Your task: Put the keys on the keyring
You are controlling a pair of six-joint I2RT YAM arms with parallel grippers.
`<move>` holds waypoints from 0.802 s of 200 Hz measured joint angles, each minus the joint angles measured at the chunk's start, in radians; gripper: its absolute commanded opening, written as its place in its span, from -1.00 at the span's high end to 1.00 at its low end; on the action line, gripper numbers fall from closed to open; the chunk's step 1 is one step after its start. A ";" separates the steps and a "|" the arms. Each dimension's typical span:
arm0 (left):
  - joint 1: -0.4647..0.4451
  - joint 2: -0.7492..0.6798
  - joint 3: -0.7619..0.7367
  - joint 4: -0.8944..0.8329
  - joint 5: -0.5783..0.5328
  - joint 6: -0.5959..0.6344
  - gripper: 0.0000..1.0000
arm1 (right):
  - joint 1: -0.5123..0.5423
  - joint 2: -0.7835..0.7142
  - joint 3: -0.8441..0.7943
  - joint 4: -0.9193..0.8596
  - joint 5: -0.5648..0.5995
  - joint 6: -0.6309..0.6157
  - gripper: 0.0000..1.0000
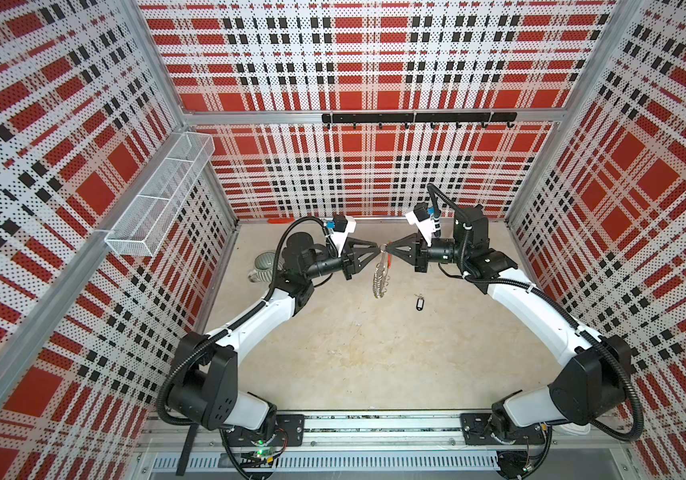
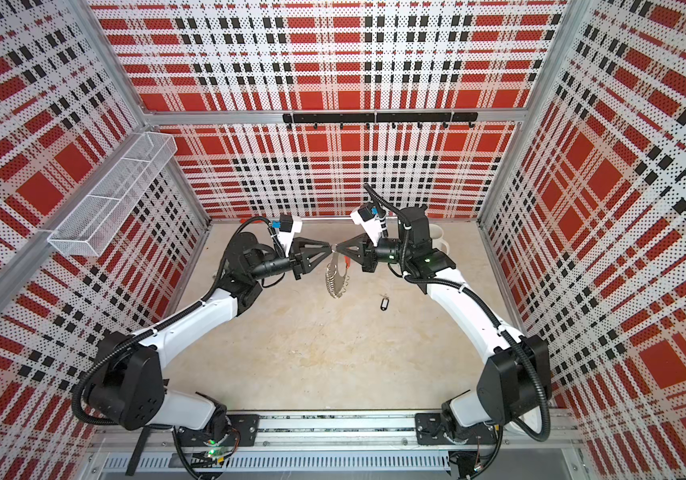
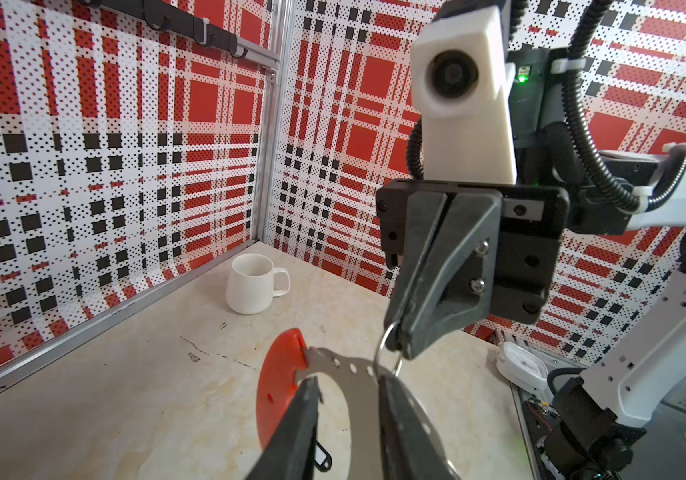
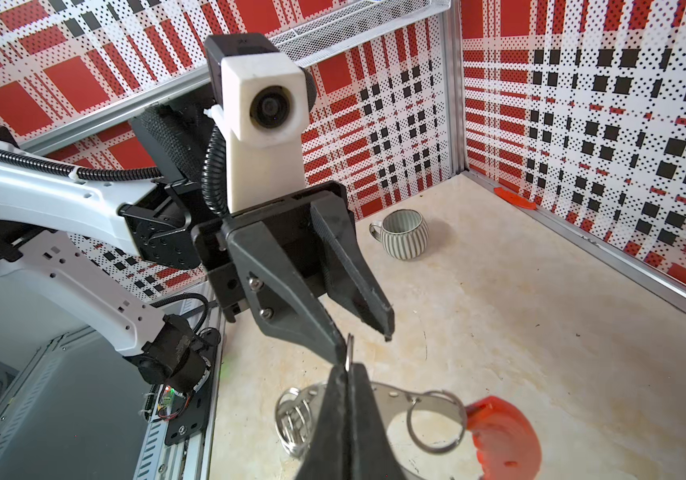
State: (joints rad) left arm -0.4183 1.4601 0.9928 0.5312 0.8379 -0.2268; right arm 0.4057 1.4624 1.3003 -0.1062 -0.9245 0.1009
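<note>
Well, the two arms meet nose to nose over the back half of the worktop (image 1: 353, 353). The right claw (image 1: 387, 249) is clenched tight on one of the small wire loops, and from that pinch the keyring (image 1: 379, 276) hangs clear of the surface in both top views. Its grey band drops down with the silver loops bunched low, and the red segment sits up beside the right claw.

The left claw (image 1: 376, 250) is released, with its fingers (image 4: 374, 307) plainly apart. In the right wrist view one tip rests against the top of the pinched loop and the other stands off it. From the left wrist view the band of the keyring (image 3: 333, 359) passes across the gap between the parted fingers, but nothing is squeezed there.

The keys (image 1: 419, 302) lie flat on the worktop, black tag and tiny silver key together. They sit near the hanging keyring, on the right arm's side, and touch neither claw.

A grey ribbed mug (image 4: 405, 235) stands behind the left arm, and a white mug (image 3: 251, 284) stands in the far corner behind the right arm.
</note>
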 measured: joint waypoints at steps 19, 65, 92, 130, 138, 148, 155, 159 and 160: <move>-0.004 0.005 0.008 -0.002 0.006 -0.001 0.41 | 0.003 0.000 0.000 0.000 -0.001 0.002 1.00; -0.004 0.005 0.014 -0.001 0.023 -0.004 0.56 | 0.005 0.000 0.000 0.000 -0.006 0.002 1.00; -0.004 0.008 0.025 -0.001 0.034 -0.005 0.62 | 0.005 0.000 -0.002 0.000 -0.011 0.002 1.00; -0.004 0.014 0.030 -0.001 0.049 -0.010 0.70 | 0.007 0.000 -0.002 0.000 -0.017 0.003 1.00; -0.004 0.015 0.030 -0.001 0.053 -0.012 0.74 | 0.007 0.001 -0.002 0.000 -0.017 0.003 1.00; -0.004 0.016 0.030 -0.001 0.058 -0.012 0.79 | 0.007 0.002 -0.002 0.000 -0.016 0.003 1.00; -0.004 0.016 0.030 0.000 0.060 -0.013 0.83 | 0.007 0.002 -0.002 -0.001 -0.016 0.002 1.00; -0.004 0.017 0.031 0.000 0.064 -0.016 0.85 | 0.007 0.002 -0.002 -0.001 -0.016 0.002 1.00; -0.004 0.017 0.031 0.000 0.064 -0.016 0.86 | 0.007 0.002 -0.002 -0.001 -0.016 0.002 1.00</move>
State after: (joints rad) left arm -0.4225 1.4773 1.0233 0.5308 0.9020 -0.2428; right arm 0.4126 1.4647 1.2984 -0.1074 -0.9409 0.1028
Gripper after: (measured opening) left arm 0.099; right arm 0.048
